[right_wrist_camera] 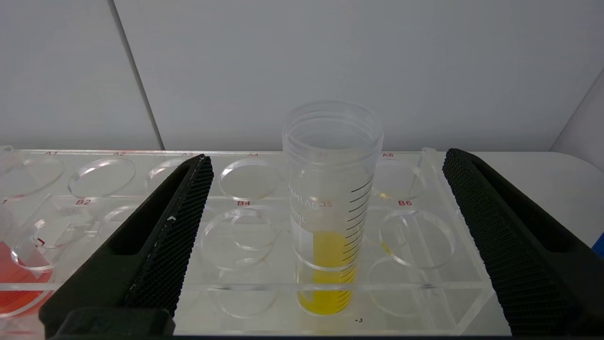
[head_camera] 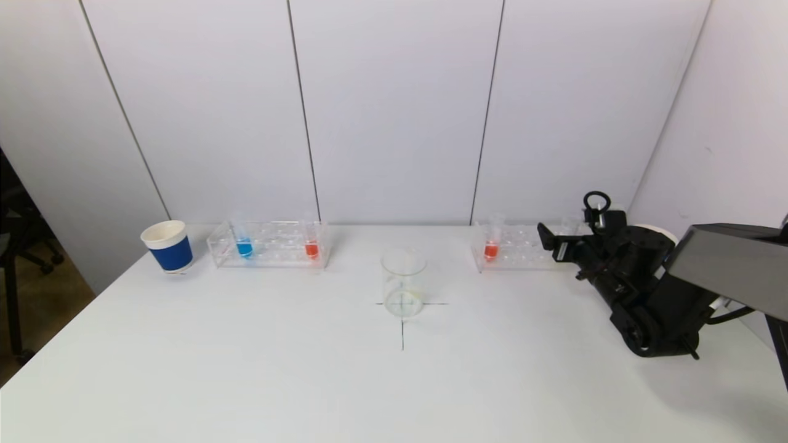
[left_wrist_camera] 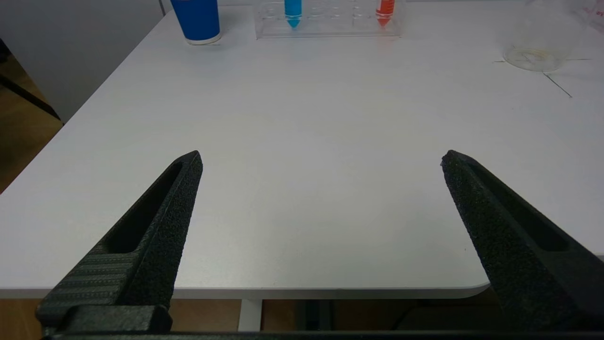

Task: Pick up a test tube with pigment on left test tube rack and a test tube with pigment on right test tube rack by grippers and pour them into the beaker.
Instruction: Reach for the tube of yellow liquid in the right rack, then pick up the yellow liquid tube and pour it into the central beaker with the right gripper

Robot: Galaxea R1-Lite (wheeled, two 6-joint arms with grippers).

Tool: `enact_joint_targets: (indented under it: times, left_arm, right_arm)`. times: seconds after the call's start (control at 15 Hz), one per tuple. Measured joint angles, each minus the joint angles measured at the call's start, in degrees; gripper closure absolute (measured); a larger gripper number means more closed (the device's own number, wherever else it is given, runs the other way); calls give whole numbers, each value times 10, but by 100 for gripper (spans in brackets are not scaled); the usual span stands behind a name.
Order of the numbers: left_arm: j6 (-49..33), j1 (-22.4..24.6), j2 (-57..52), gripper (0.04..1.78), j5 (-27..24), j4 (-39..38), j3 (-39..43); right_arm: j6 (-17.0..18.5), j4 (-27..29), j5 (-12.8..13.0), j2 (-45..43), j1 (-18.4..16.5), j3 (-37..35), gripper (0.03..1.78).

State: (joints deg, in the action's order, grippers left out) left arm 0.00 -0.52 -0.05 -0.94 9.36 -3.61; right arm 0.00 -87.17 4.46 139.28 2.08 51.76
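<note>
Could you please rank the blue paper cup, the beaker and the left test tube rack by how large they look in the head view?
1. left test tube rack, clearly the widest.
2. blue paper cup and beaker: they look alike; the beaker stands nearer the camera, so I leave them unranked.

Yellow pigment tube point(right_wrist_camera: 330, 212); blue cup point(head_camera: 167, 246); black tool point(right_wrist_camera: 325, 189).

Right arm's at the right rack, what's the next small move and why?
Probably close the right end effector where it is. Its fingers are open either side of the yellow-pigment test tube, which stands upright in the right rack, already between the tips. The left end effector idles open near the table edge.
</note>
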Motion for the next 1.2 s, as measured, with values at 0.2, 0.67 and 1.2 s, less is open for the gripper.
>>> enact_joint_targets:
  times: [0.2,0.67,1.2]
  left_arm:
    - [0,0,0,5,0,0,0]
    - [0,0,0,5,0,0,0]
    - [0,0,0,5,0,0,0]
  right_arm:
    - [0,0,0,1,0,1,4]
    - [-2,0,0,2,0,1,78]
    - [-3,0,0,3,0,4,133]
